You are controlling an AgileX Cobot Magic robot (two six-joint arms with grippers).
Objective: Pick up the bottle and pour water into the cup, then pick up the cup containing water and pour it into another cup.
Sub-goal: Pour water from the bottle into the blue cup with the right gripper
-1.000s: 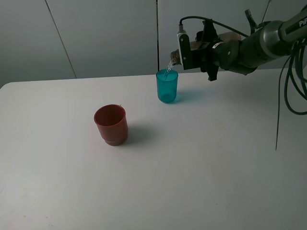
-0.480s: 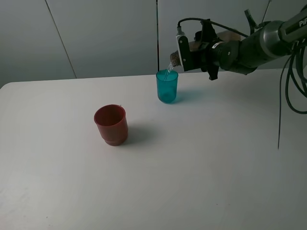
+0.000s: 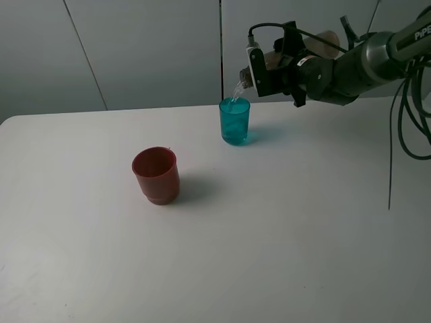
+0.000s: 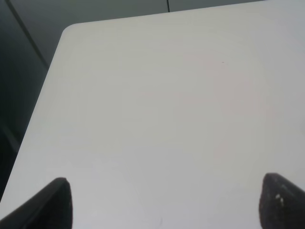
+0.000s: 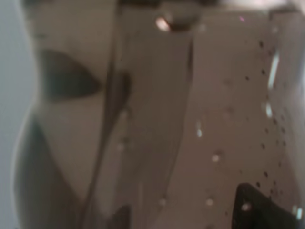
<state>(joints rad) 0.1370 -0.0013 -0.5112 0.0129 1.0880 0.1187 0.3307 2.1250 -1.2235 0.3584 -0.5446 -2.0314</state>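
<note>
In the exterior high view my right gripper point(image 3: 293, 67) is shut on the bottle point(image 3: 323, 42), which lies tipped over with its neck point(image 3: 246, 79) pointing left and down. A thin stream of water point(image 3: 238, 91) falls from the neck into the teal cup point(image 3: 234, 122) standing at the back of the table. The red cup point(image 3: 156, 175) stands upright to the front left, apart from both. The right wrist view is filled by the bottle's wet clear wall point(image 5: 157, 119), with one dark fingertip point(image 5: 259, 210) against it. My left gripper point(image 4: 167, 205) is open over bare table.
The white table point(image 3: 283, 229) has its rounded far-left corner point(image 4: 69, 31) showing in the left wrist view. Black cables point(image 3: 411, 114) hang at the right edge. Grey wall panels stand behind the table.
The bottle has tipped a little further, its base rising, while water keeps streaming into the teal cup. Both cups stay where they were.
</note>
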